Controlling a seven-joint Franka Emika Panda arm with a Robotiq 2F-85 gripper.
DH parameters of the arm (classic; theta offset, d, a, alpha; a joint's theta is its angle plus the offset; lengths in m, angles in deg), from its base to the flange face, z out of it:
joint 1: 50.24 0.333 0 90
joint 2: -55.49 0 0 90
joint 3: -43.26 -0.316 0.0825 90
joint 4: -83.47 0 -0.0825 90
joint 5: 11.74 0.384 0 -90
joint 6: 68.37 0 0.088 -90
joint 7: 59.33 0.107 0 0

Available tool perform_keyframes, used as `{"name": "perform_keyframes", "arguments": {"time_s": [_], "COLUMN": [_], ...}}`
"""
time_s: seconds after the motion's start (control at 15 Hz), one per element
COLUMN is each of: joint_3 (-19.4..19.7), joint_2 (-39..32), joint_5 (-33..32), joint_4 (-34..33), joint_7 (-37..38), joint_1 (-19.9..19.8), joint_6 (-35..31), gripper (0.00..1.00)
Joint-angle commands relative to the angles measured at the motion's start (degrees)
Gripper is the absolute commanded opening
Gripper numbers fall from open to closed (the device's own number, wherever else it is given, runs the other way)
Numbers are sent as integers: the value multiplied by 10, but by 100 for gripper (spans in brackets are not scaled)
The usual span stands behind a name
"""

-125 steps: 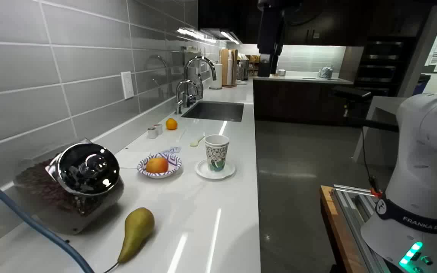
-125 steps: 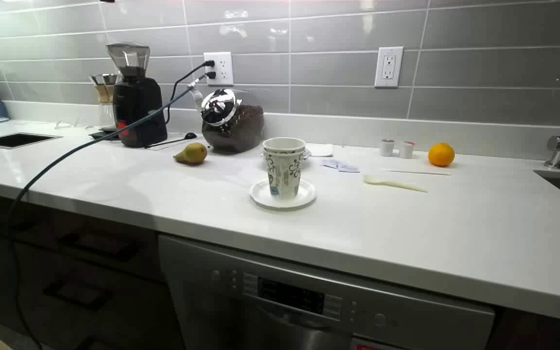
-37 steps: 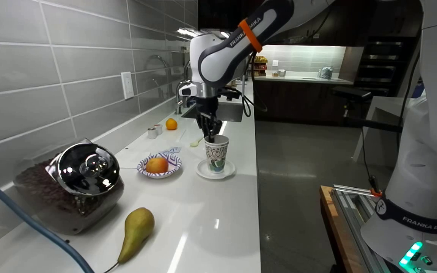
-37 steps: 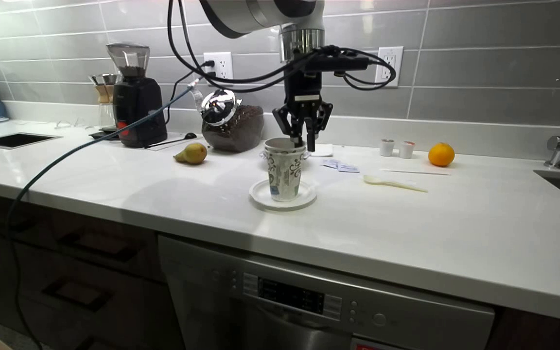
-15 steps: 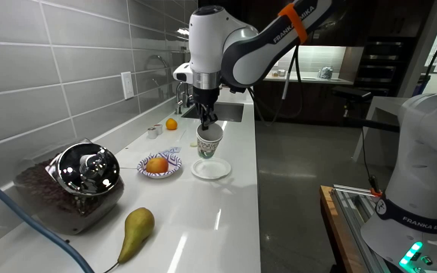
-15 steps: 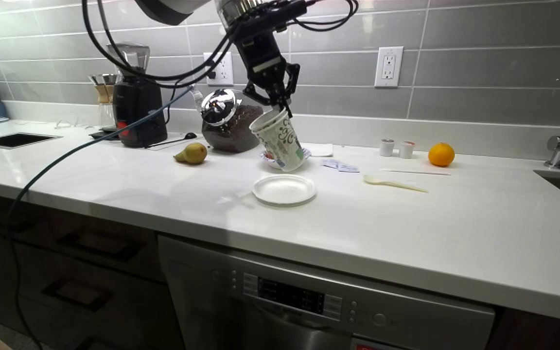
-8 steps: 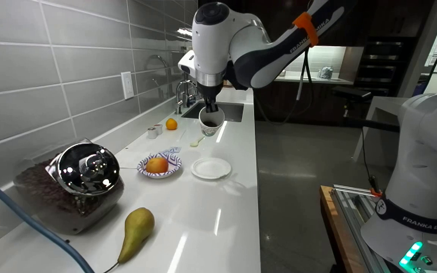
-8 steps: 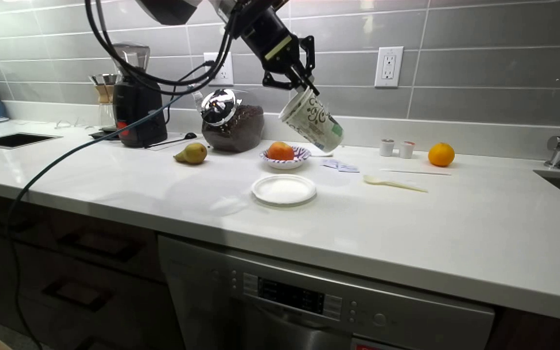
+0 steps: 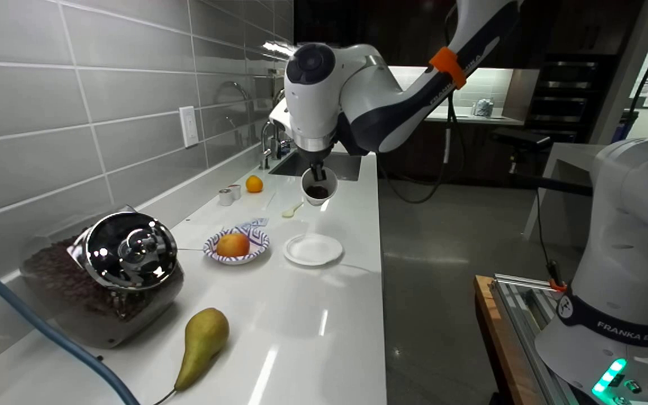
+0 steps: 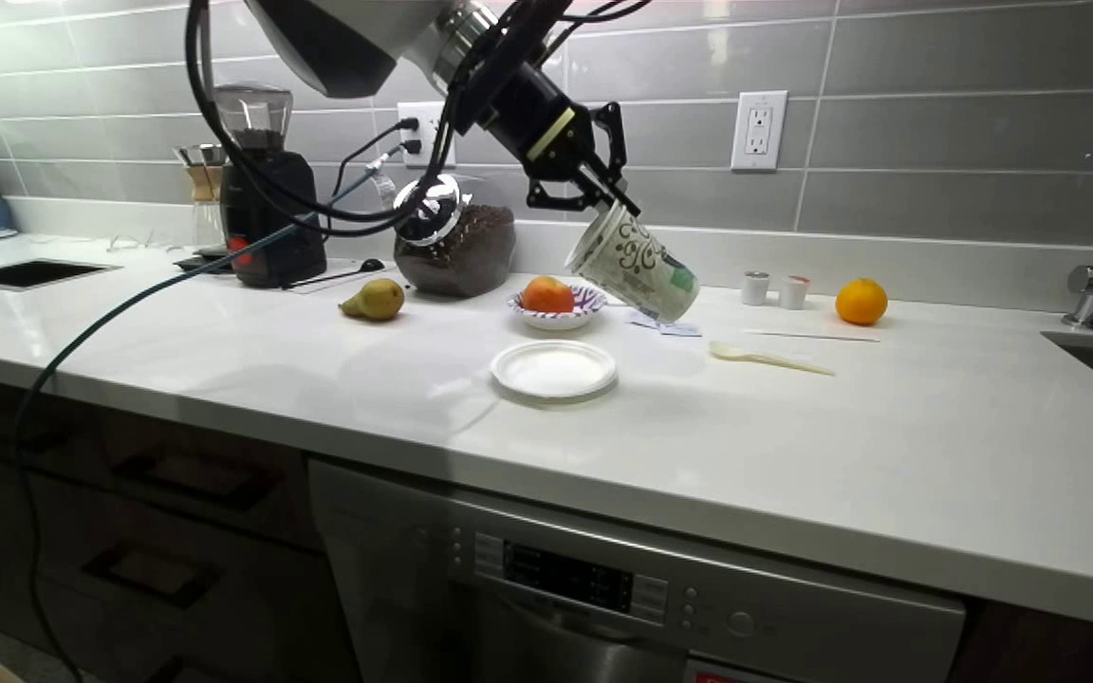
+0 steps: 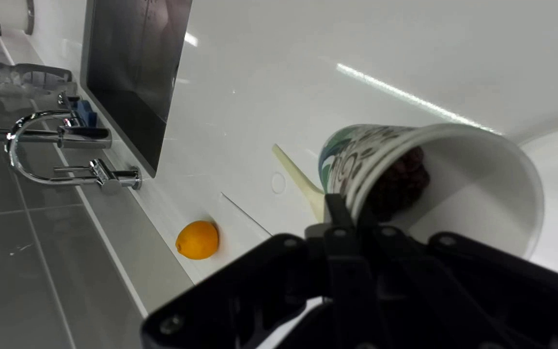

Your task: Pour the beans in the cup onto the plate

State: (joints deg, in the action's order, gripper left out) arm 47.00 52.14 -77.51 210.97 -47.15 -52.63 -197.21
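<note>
Beans (image 11: 400, 183) are down inside the cup (image 11: 472, 184), and the gripper (image 11: 351, 206) is clamped on that cup's rim, one finger each side of the wall as far as I can tell. Wrist view's the one you want: it looks straight into the mouth, with the pile at roughly 9 o'clock. In an exterior view you also catch the dark beans (image 9: 318, 193); in an exterior view the cup (image 10: 637, 264) only shows its outside, tilted well over with the mouth toward 10 o'clock. From it there, the plate (image 10: 554, 368) sits apart at 7, a pale spoon (image 10: 755, 358) at 4, the fruit (image 10: 547, 295) in the patterned bowl (image 10: 556, 323) at 8, an orange (image 10: 861, 302) at 3 and the pear (image 10: 376, 299) at 9. The coffee grinder (image 10: 252, 213) is past the pear on that 9 o'clock side. Wrist view alone gets the clear bottle (image 11: 32, 77) with the green cap, up toward 10 in the frame.

Looks-wise, the beans are dark reddish-brown, almost black, clumped against the wall. Cup's white with dark swirls and green near the base; any fine print on it is too blurry for me.

Readable stuff: "FRANKA EMIKA" on the band (image 9: 619, 333) round the robot base (image 9: 577, 360), last letters hard to make out. There's a red label (image 10: 713, 677) on the dishwasher (image 10: 395, 569) too, but the frame cuts it off.
</note>
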Motion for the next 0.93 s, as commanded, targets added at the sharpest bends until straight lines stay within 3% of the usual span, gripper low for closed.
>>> {"name": "perform_keyframes", "arguments": {"time_s": [0.0, 0.13, 0.4, 0.87], "joint_3": [-4, -3, -4, -54], "joint_2": [-33, -23, -35, -73], "joint_5": [-59, -32, -33, -62], "joint_4": [-13, -2, -4, -39], "joint_7": [69, 39, 43, 113], "joint_1": [5, 0, 1, 67], "joint_6": [28, 11, 11, 276], "gripper": [1, 5, 1, 1]}}
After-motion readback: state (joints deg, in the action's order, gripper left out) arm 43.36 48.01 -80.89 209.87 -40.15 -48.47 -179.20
